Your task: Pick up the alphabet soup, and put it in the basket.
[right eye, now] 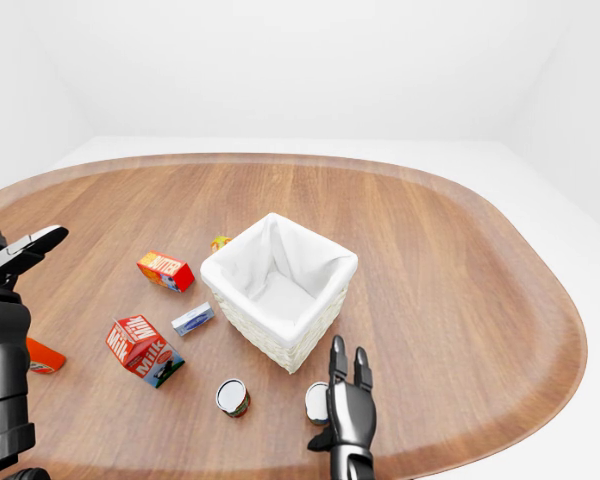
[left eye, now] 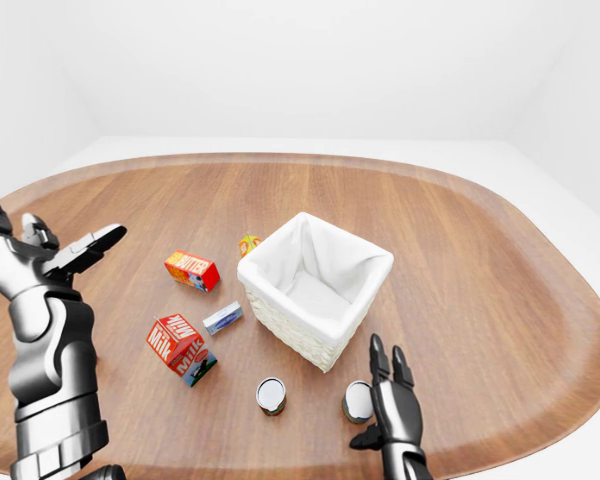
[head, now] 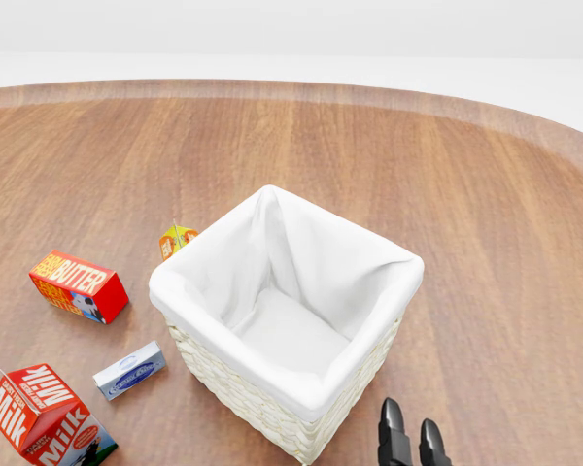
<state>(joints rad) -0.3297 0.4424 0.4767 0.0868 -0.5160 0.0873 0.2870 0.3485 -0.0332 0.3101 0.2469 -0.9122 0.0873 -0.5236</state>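
Two tin cans stand on the wooden table near the bottom of the left-eye view: one (left eye: 271, 396) with a red and green label, the other (left eye: 358, 402) to its right. I cannot read which is the alphabet soup. The white-lined wicker basket (left eye: 290, 325) sits mid-table, just above them, and is empty. My right hand (left eye: 385, 370) is open, fingers pointing up, right beside the right can without closing on it; its fingertips (head: 394, 413) show in the head view. My left hand (left eye: 55, 245) is open and raised at the left edge, holding nothing.
Left of the basket are a butter box (left eye: 191, 270), a milk carton (left eye: 180, 348), a small blue-white box (left eye: 223, 318) and a small orange carton (left eye: 248, 243). An orange item (right eye: 42, 355) lies by my left arm. The table edge curves just below the cans.
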